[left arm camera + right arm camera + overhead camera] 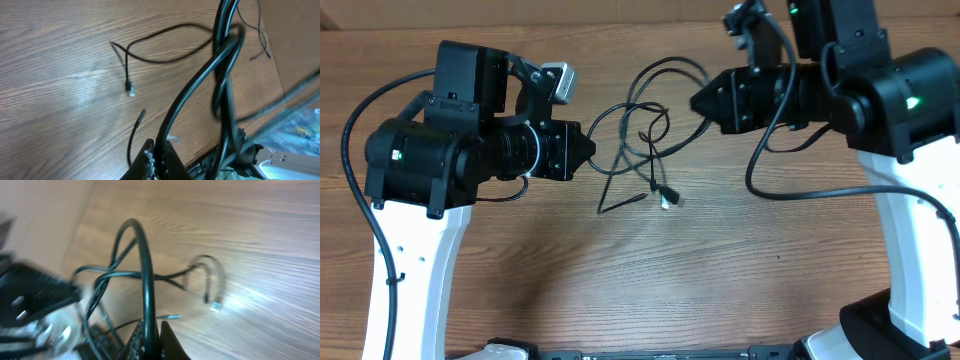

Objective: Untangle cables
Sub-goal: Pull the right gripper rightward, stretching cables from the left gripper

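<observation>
Under me lies a brown wood-grain tabletop [720, 280], a plain tan board [570, 10] along its far edge, soft glare across the wood.

The gap between the left gripper [590, 148] and the right gripper [697, 102] is full of the cables [642, 130]. They loop over each other right in front of both sets of jaws. A cable comes out of each shut pair of jaws and blocks the way straight ahead. Out to the side of the jaws, past the shiny plug end [667, 200], the table [720, 270] is open wood with room to pass.
</observation>
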Motion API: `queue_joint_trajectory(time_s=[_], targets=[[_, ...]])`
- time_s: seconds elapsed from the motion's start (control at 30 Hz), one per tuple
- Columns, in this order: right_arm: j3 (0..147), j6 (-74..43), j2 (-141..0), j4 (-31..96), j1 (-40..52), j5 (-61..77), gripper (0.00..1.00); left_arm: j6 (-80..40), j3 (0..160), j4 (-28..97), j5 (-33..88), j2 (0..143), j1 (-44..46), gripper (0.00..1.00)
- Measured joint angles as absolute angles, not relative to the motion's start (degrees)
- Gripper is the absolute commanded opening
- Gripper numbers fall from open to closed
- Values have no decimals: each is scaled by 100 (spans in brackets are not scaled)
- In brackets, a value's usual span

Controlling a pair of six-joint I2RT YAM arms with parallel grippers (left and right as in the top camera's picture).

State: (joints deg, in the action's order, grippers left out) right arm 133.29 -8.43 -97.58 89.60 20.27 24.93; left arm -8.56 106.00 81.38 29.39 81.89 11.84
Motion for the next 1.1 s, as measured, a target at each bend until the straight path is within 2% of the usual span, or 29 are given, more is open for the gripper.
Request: queue_joint_trajectory(time_s=[0.57, 0.9, 1.1], targets=[[13329, -1796, -9767, 9133, 373, 650, 4, -856, 10600, 8182, 3017, 8211, 1223, 4], [13329, -2078, -9767, 9109, -757, -16, 4, -858, 10600, 8482, 3065, 8211, 526, 4], [13329, -2104, -9767, 9037, -1105, -30, 4, -858, 10600, 8486, 3264, 8211, -23, 4]])
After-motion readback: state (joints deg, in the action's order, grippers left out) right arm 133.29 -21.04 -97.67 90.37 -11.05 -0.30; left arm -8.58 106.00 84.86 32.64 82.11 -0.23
